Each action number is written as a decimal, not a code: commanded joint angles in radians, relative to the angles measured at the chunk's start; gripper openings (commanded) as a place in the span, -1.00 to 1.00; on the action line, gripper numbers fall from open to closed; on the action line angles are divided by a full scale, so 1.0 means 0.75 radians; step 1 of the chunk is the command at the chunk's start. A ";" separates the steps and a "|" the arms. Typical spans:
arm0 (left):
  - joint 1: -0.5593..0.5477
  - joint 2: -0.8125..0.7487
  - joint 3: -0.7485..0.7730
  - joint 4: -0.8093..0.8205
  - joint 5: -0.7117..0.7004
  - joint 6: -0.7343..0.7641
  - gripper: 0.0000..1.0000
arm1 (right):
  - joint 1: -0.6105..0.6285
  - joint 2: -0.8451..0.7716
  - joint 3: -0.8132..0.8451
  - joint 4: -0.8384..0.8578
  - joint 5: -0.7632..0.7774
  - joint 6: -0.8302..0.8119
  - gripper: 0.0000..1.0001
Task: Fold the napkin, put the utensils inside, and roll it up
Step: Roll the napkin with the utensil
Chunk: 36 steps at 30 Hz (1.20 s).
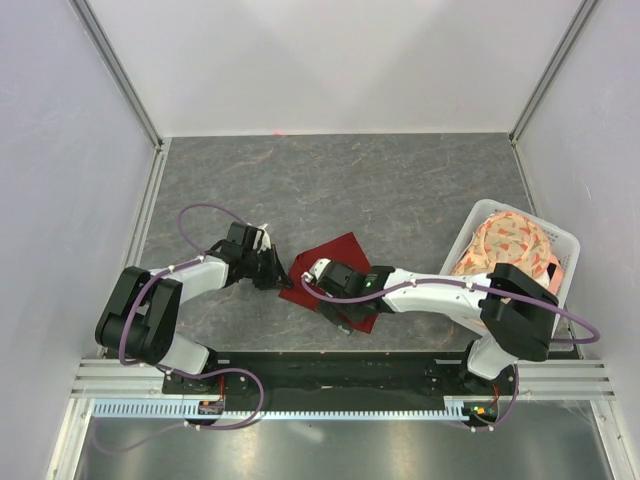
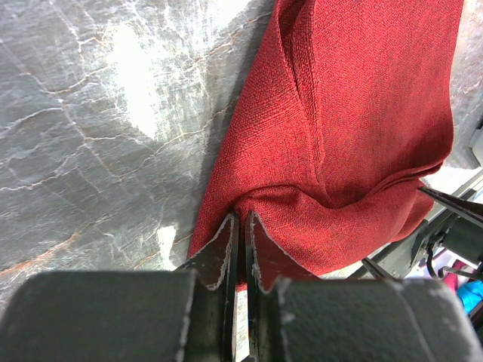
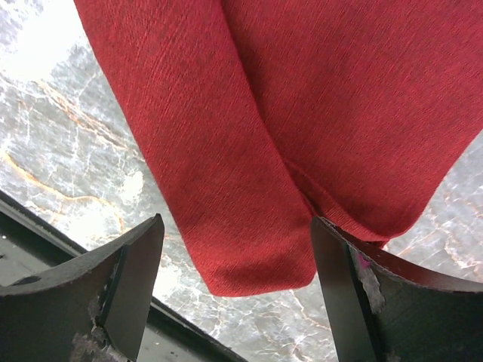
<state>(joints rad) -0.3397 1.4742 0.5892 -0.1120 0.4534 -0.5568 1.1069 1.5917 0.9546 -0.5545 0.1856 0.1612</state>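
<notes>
A white slatted plastic basket (image 1: 548, 226) at the table's right side holds one peach-and-cream patterned cloth (image 1: 505, 248). One dark red soft cloth napkin (image 1: 338, 256) lies partly folded on the grey marbled table (image 1: 400, 190), between two grippers. The left gripper (image 2: 241, 226) is pinched tight on the napkin's edge. The right gripper (image 3: 238, 234) hangs with its fingers wide apart over a folded end.

count log | napkin (image 1: 338, 255): 1, dark red | patterned cloth (image 1: 505, 245): 1, peach-and-cream | basket (image 1: 560, 236): 1, white | robot arms: 2 | end effectors: 2, left end effector (image 2: 241, 226), right end effector (image 3: 238, 234) | worktop (image 1: 400, 190): 1, grey
</notes>
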 commanded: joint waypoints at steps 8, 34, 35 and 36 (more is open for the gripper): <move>-0.003 0.039 0.008 -0.057 -0.028 0.055 -0.96 | -0.011 0.070 0.042 0.019 0.004 -0.064 0.73; -0.005 0.082 0.020 -0.088 -0.040 0.057 -0.96 | -0.132 0.056 -0.007 -0.122 -0.519 0.084 -0.38; -0.005 0.088 0.022 -0.086 -0.038 0.055 -0.96 | -0.144 0.054 -0.027 -0.116 -0.542 0.082 -0.39; -0.005 0.100 0.024 -0.088 -0.038 0.057 -0.96 | -0.163 0.050 -0.039 -0.106 -0.560 0.084 -0.39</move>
<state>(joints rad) -0.3424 1.5024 0.6056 -0.1215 0.4820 -0.5568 1.0328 1.6371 0.9619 -0.5953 -0.1215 0.1909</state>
